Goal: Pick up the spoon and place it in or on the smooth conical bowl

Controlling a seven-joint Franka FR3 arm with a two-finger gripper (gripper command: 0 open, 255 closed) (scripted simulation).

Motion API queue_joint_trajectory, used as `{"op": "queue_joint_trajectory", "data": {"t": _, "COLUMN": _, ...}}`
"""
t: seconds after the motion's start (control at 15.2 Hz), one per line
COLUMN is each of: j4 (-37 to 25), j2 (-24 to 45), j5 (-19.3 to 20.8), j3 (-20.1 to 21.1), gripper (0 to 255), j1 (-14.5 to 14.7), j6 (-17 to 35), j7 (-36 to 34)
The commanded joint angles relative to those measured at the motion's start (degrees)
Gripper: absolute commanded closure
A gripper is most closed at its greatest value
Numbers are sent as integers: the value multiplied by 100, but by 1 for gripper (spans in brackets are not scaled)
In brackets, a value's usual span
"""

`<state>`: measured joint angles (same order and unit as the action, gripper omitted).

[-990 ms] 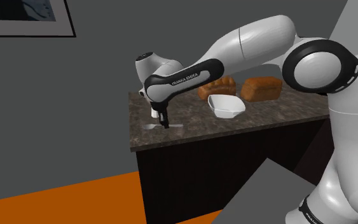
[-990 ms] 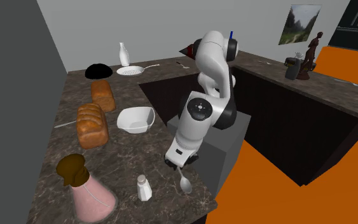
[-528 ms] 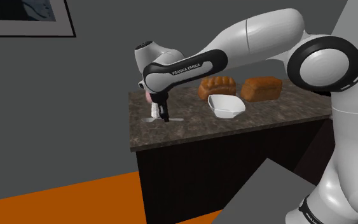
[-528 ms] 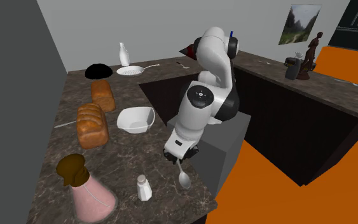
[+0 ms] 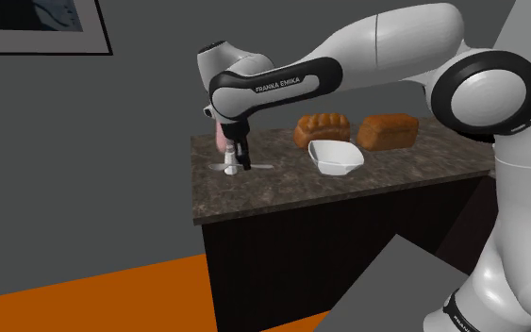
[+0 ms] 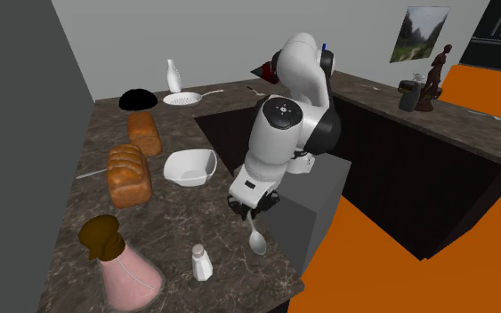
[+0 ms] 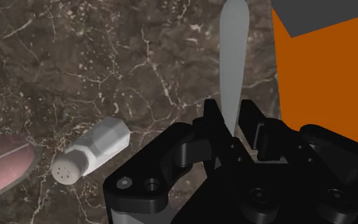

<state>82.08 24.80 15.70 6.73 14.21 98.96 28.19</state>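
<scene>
My black gripper [image 5: 239,166] is shut on the grey spoon [image 5: 261,166], which hangs level a little above the dark marble counter [image 5: 282,189] near its corner. In the second exterior view the gripper [image 6: 253,213] points down and the spoon's bowl [image 6: 257,242] hangs below it, over the counter's edge. In the wrist view the two fingers [image 7: 212,124] clasp the spoon handle [image 7: 233,57], which runs straight out ahead of them. The white bowl [image 5: 334,157] [image 6: 189,167] stands upright and empty farther along the counter, beside the bread loaves.
A white shaker [image 6: 201,262] [image 7: 91,153] stands close beside the gripper, with a pink bottle [image 6: 119,262] behind it. Two bread loaves [image 6: 129,173] [image 6: 144,133] lie by the bowl. A strainer [image 6: 184,99] and white bottle [image 6: 173,76] sit far back. Orange floor [image 7: 323,63] lies past the counter edge.
The gripper has risen from the counter with the spoon clasped in it, and the forearm has lifted with it. The spoon now hangs off the surface.
</scene>
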Motion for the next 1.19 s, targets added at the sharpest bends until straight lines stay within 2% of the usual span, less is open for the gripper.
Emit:
{"op": "queue_joint_trajectory", "data": {"t": 0.0, "j4": -118, "j2": -26, "j5": -8, "j3": 3, "gripper": 255, "j1": 6, "j6": -143, "j7": 30}}
{"op": "queue_joint_trajectory", "data": {"t": 0.53, "j4": -709, "j2": -32, "j5": -26, "j3": 6, "gripper": 255, "j1": 40, "j6": -727, "j7": 154}}
{"op": "queue_joint_trajectory", "data": {"t": 0.79, "j4": 199, "j2": -654, "j5": -70, "j3": -108, "gripper": 255, "j1": -310, "j6": -343, "j7": 511}}
{"op": "queue_joint_trajectory", "data": {"t": 1.12, "j4": 1052, "j2": -1267, "j5": -98, "j3": -308, "gripper": 255, "j1": -705, "j6": 32, "j7": 1018}}
